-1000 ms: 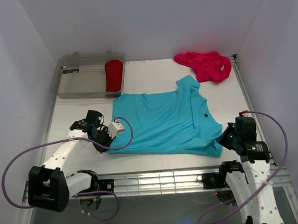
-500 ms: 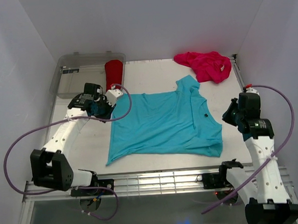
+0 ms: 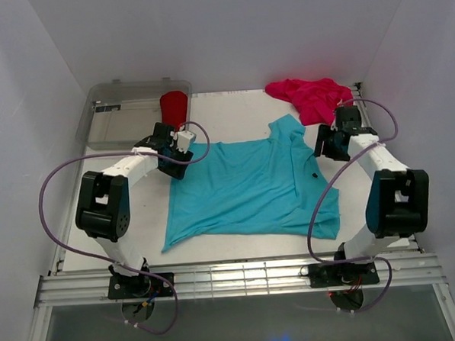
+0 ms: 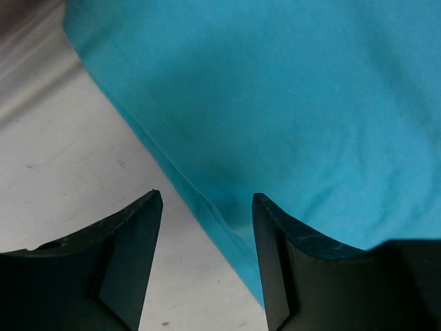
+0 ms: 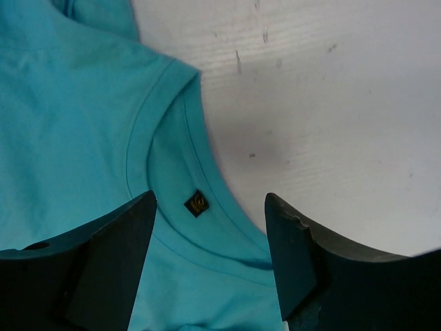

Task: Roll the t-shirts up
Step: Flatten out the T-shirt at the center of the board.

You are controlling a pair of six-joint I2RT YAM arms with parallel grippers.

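So here's where we're at with the shirt rolling. The turquoise shirt [image 3: 251, 188] is spread across the middle of the bench [image 3: 239, 109], lying sideways with the neck end to the right and the hem to the left. It's mostly flat, with a few ripples, and the near-left hem corner is pulled out to a point.

The left claw [image 4: 207, 200] is wide, nothing in it, sitting low over the far-left edge of the shirt, so the hem line runs right between its jaws. The right claw [image 5: 210, 200] is also spread wide and holding nothing, still moving over the collar [image 5: 148, 172], with the little dark tag [image 5: 197, 203] between its jaws. Our guess is that both are lining up on the far side to tug it square, because a roll only comes out tidy from a flat shirt.

The pink shirt [image 3: 315, 99] is bunched up at the far right of the bench. The red shirt [image 3: 174, 112] is at the right end of the clear bin [image 3: 118, 126], far left, and looks rolled already. So we reckon this is shirt two of three.

Compared with a second ago, both arms were down at the near corners with the claws pinched shut. Since then they've swung to the far side and opened up. The shirt has barely shifted, though its near edge now sits a touch closer to us.
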